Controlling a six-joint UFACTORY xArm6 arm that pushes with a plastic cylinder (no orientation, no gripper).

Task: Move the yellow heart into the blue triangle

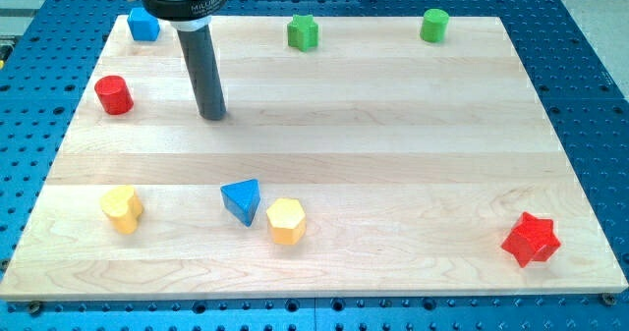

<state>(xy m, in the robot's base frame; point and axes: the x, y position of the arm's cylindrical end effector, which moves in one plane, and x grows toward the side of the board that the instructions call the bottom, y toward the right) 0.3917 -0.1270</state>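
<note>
The yellow heart lies near the board's lower left. The blue triangle lies to its right, well apart from it. A yellow hexagon sits just right of the triangle, almost touching it. My tip stands in the upper left part of the board, above and between the heart and the triangle, touching no block.
A blue cube sits at the top left corner, a red cylinder at the left edge. A green star and a green cylinder lie along the top edge. A red star is at the lower right.
</note>
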